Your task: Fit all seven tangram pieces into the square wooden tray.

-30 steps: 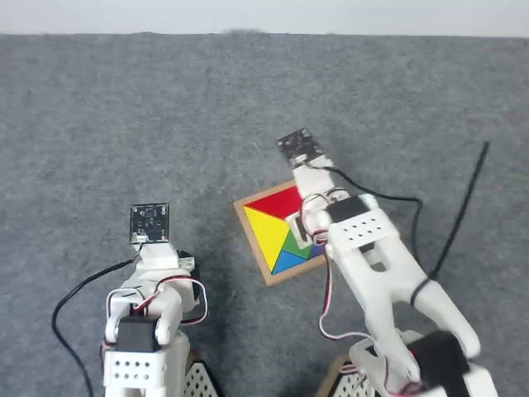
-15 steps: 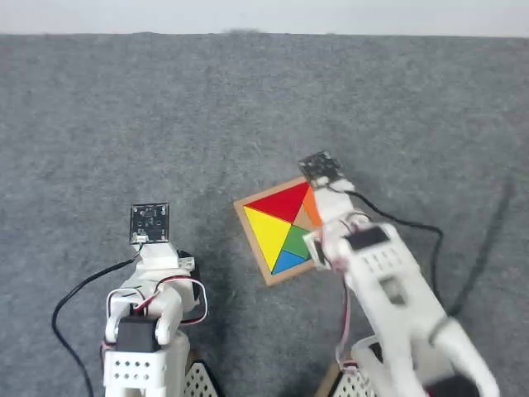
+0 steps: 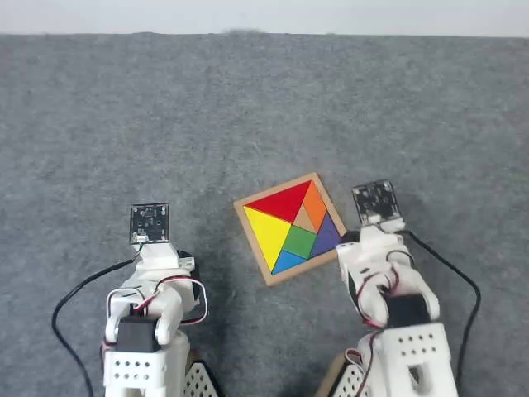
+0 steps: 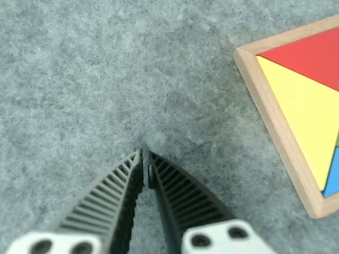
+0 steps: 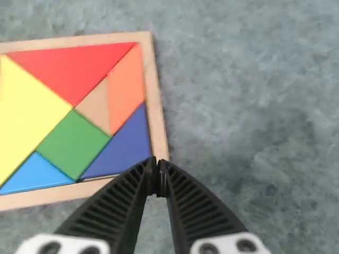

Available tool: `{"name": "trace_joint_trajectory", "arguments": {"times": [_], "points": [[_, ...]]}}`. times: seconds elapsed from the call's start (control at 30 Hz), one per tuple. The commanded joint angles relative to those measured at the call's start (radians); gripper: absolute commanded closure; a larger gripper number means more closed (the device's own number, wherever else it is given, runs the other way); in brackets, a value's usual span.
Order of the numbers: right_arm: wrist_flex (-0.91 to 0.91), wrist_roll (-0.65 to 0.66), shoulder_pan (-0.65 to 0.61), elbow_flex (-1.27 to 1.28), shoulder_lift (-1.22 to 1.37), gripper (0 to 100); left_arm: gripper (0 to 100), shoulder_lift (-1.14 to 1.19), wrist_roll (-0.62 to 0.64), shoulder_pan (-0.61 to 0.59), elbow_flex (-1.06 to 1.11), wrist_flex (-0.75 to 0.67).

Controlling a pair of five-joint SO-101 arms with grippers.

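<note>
Seeing right gripper (image 5: 157, 168) closed, empty, with jaw tips at rim of square wooden tray (image 5: 153, 79), beside dark blue triangular piece (image 5: 124, 151). Same on left gripper (image 4: 144, 159) — closed on nothing, tray off to jaws' side.

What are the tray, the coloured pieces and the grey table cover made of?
The tray looks like pale, matte wood: tan rim, no shine. The coloured pieces show flat, even colour, so painted wood or plastic; I cannot tell which. The grey table cover looks like felt or short carpet: fuzzy, mottled fibres.
</note>
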Motion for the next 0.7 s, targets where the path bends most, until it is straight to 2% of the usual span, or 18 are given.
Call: {"name": "trace_joint_trajectory", "arguments": {"times": [0.0, 0.27, 0.43, 0.57, 0.67], "points": [[0.008, -0.005, 0.050, 0.041, -0.151, 98.9, 99, -0.020, -0.011, -0.006, -0.012, 0.002], [0.027, -0.005, 0.163, 0.193, -0.437, 98.9, 99, -0.020, -0.011, -0.006, -0.012, 0.002], [0.047, -0.005, 0.213, 0.195, -0.390, 98.9, 99, -0.020, -0.011, -0.006, -0.012, 0.002], [0.171, -0.006, 0.209, 0.196, -0.357, 98.9, 99, -0.020, -0.011, -0.006, -0.012, 0.002], [0.186, -0.006, 0.208, 0.196, -0.355, 98.9, 99, -0.020, -0.011, -0.006, -0.012, 0.002]]}}
